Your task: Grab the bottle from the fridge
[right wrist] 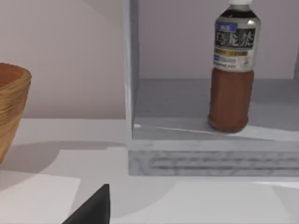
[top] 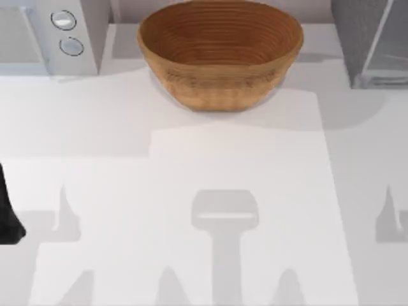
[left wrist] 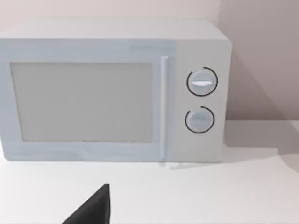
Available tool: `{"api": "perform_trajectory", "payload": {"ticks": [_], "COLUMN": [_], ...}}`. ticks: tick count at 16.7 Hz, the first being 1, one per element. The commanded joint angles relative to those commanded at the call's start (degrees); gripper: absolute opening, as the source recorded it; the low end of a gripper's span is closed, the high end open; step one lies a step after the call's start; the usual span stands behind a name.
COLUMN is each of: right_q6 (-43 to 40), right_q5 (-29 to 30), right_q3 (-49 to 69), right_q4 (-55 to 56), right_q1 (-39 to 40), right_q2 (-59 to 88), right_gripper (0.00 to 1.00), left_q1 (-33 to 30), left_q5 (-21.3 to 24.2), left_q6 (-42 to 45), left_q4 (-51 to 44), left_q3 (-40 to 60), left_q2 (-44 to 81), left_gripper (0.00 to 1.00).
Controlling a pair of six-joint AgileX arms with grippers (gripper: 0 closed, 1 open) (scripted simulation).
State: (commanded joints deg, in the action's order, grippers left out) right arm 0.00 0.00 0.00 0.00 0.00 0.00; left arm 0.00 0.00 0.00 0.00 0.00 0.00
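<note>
Reddish-brown and upright, the small cylindrical bottle (right wrist: 233, 70) with its white cap and dark label stands on the grey shelf floor inside the dark grey speckled fridge (right wrist: 212, 161), and the right wrist view looks straight into that open compartment. The bottle sits a little back from the front lip of the shelf, touching nothing but the floor beneath it. Down at the near edge of that same view, one dark pointed fingertip (right wrist: 93, 207) of the right gripper pokes in, low over the white table (top: 229, 159), well short of the fridge and off to the basket side of the bottle; from this sliver I cannot tell whether that gripper is open or closed.

From above, the fridge (top: 366, 38) stands at the table's far right corner with its front open. The big woven brown bowl-shaped basket (top: 220, 54) sits at the far middle, and the white box with two round knobs (top: 54, 32) fills the far left corner.

The left arm (top: 7, 217) is a dark shape at the table's left edge. Its wrist view faces the white box, with one dark fingertip (left wrist: 93, 210) low in front; open or closed, I cannot tell there either.
</note>
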Motion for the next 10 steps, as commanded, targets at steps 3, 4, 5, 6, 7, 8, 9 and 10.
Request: {"api": "perform_trajectory", "payload": {"ticks": [3, 4, 5, 6, 7, 8, 9, 10], "right_q6": [0.00, -0.01, -0.02, -0.03, -0.03, -0.03, -0.01, 0.02], "right_q5": [-0.24, -0.71, -1.37, -2.22, -3.22, -4.35, -5.61, -6.96], "right_q3": [0.10, 0.32, 0.63, 1.03, 1.50, 2.01, 2.54, 3.07], "right_q4": [0.61, 1.81, 3.62, 6.05, 9.09, 12.72, 16.82, 21.29], "right_q1": [-0.23, -0.70, -1.39, -2.28, -3.35, -4.57, -5.92, -7.38], "right_q2": [0.58, 1.75, 3.53, 5.91, 8.89, 12.47, 16.64, 21.37], "right_gripper": [1.00, 1.00, 1.00, 1.00, 1.00, 1.00, 1.00, 1.00], "left_q1": [0.00, 0.00, 0.00, 0.00, 0.00, 0.00, 0.00, 0.00], "left_q5": [0.00, 0.00, 0.00, 0.00, 0.00, 0.00, 0.00, 0.00], "left_q6": [0.00, 0.00, 0.00, 0.00, 0.00, 0.00, 0.00, 0.00], "left_q4": [0.00, 0.00, 0.00, 0.00, 0.00, 0.00, 0.00, 0.00], "left_q3": [0.00, 0.00, 0.00, 0.00, 0.00, 0.00, 0.00, 0.00], "left_q2": [0.00, 0.00, 0.00, 0.00, 0.00, 0.00, 0.00, 0.00], "left_gripper": [1.00, 1.00, 1.00, 1.00, 1.00, 1.00, 1.00, 1.00]}}
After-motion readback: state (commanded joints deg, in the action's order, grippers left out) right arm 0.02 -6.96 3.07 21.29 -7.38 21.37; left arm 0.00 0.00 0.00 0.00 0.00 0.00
